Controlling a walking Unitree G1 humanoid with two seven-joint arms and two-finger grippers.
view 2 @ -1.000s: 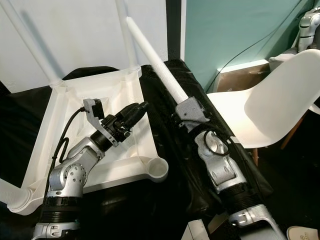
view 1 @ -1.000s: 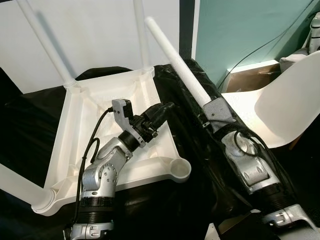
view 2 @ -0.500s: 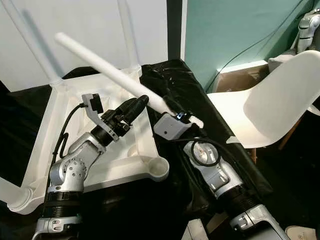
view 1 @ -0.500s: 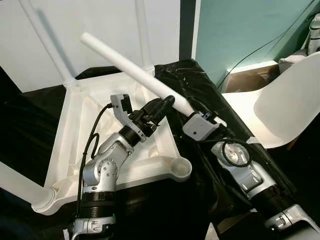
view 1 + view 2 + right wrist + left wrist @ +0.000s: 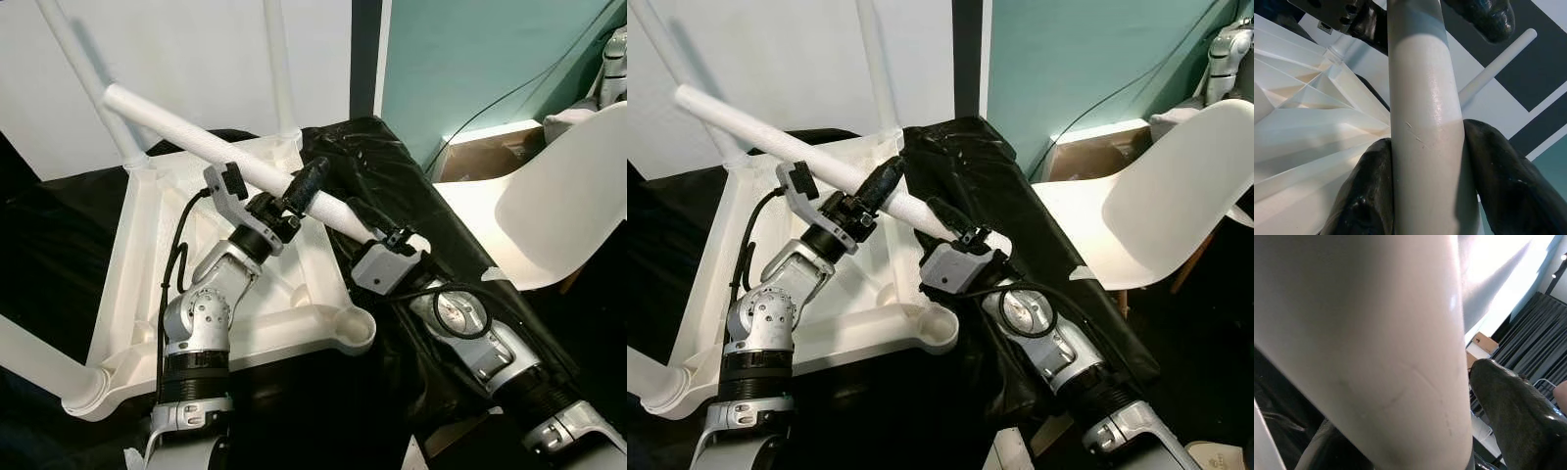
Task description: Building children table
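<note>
Swung leftward from its earlier steep tilt, the white table leg (image 5: 196,142) now lies across the upturned white table top (image 5: 137,255). Right gripper (image 5: 1425,196) clamps it; left gripper (image 5: 304,181) closes around its middle, fingertips partly hidden. Black plastic sheet (image 5: 392,186) and white chair (image 5: 558,215) alongside.

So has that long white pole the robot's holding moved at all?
Yes. The loose table leg swung down leftward, from pointing up the wall to lying across the upturned table.
</note>
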